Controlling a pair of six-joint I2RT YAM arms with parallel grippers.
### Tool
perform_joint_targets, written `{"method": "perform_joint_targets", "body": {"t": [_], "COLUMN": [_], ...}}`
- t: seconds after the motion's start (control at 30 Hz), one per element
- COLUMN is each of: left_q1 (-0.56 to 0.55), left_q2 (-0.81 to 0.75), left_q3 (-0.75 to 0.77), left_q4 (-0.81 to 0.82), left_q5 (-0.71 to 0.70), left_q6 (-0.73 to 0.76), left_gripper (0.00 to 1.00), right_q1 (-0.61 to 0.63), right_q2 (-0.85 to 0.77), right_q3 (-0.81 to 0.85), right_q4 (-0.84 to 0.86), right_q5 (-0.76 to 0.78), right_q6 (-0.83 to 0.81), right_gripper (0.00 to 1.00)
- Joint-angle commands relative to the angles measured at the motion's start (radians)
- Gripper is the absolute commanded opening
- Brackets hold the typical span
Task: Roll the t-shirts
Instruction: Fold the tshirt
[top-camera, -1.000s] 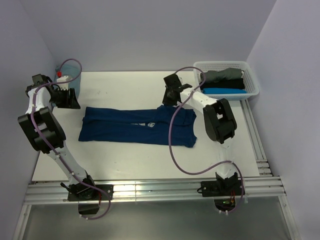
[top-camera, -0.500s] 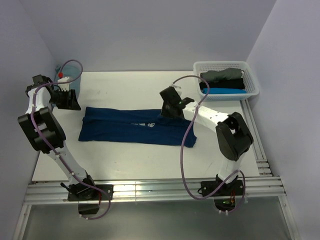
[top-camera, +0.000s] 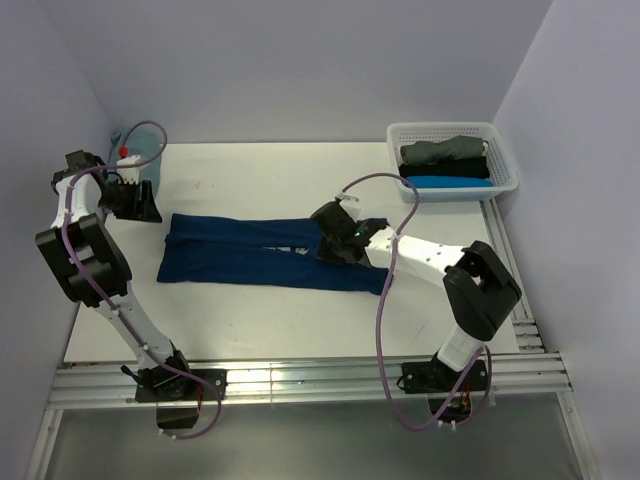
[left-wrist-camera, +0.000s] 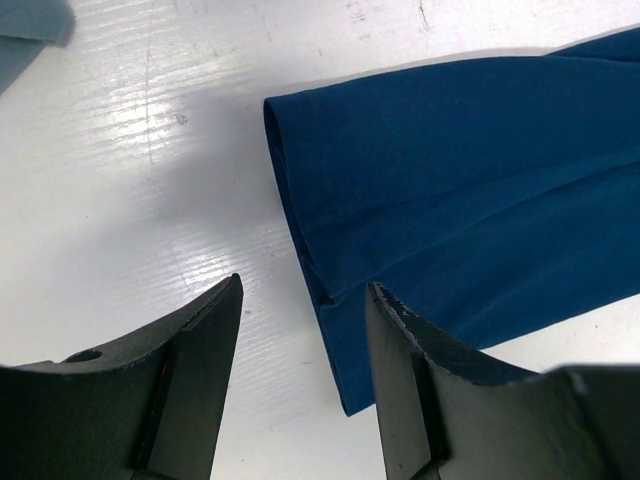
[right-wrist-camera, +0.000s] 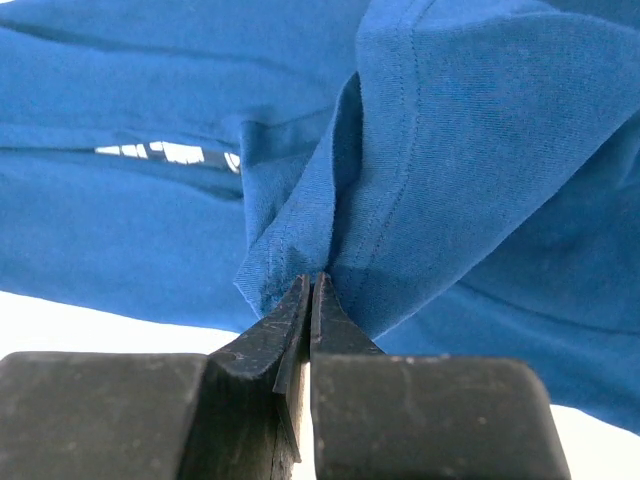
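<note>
Cloth at the right end of the navy t-shirt (top-camera: 240, 255), flat on the bench (top-camera: 260, 320), has been dragged inward by the right gripper (top-camera: 338, 245) pinching it, so rolling likely begins; the left gripper (top-camera: 140, 203) hangs open.

Navy t-shirt (top-camera: 245, 255) lies folded lengthwise, right end turned over; other t-shirts (top-camera: 447, 165) sit stacked well apart.

Probably a robotics lab: bare pale walls (top-camera: 300, 60), white table (top-camera: 250, 320), metal rails (top-camera: 300, 385).
</note>
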Motion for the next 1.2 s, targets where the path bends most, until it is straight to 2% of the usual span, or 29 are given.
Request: {"method": "perform_joint_targets", "body": {"t": [0.0,0.17,0.2,0.27,0.3,0.37,0.4,0.47,0.57,0.67,0.83,1.0,1.17], "left_q1": [0.003,0.001,0.003,0.003,0.001,0.003,0.003,0.003,0.001,0.003,0.001,0.003,0.001], "left_q2": [-0.027,-0.024,-0.022,-0.019,-0.017,-0.016,-0.017,-0.019,-0.019,-0.017,-0.011,0.004,0.001], "left_q3": [0.020,0.017,0.017,0.022,0.022,0.022,0.022,0.020,0.020,0.026,0.035,0.051,0.051], "left_q4": [-0.019,-0.025,-0.028,-0.031,-0.031,-0.031,-0.031,-0.030,-0.030,-0.031,-0.037,-0.049,-0.048], "left_q5": [0.028,0.024,0.022,0.021,0.019,0.019,0.019,0.018,0.018,0.021,0.028,0.035,0.036], "left_q6": [0.036,0.044,0.044,0.046,0.046,0.046,0.046,0.046,0.044,0.043,0.041,0.038,0.038], "left_gripper": [0.58,0.58,0.58,0.58,0.58,0.58,0.58,0.58,0.58,0.58,0.58,0.58,0.58], "right_q1": [0.026,0.057,0.063,0.074,0.077,0.075,0.077,0.063,0.022,-0.072,-0.191,-0.221,-0.225], "right_q2": [-0.047,-0.035,-0.032,-0.032,-0.036,-0.055,-0.064,-0.085,-0.110,-0.119,-0.029,0.126,0.181], "right_q3": [-0.036,-0.083,-0.086,-0.088,-0.086,-0.076,-0.056,-0.030,0.007,0.033,0.122,0.246,0.254], "right_q4": [0.017,0.051,0.057,0.059,0.059,0.050,0.024,-0.027,-0.050,-0.053,-0.058,-0.075,-0.088], "right_q5": [0.045,0.036,0.034,0.038,0.036,0.051,0.062,0.093,0.094,0.070,0.047,0.022,0.005], "right_q6": [0.053,0.085,0.083,0.083,0.077,0.065,0.053,0.027,-0.012,-0.047,-0.124,-0.185,-0.185], "right_gripper": [0.00,0.06,0.13,0.22,0.32,0.41,0.50,0.55,0.56,0.56,0.55,0.55,0.54]}}
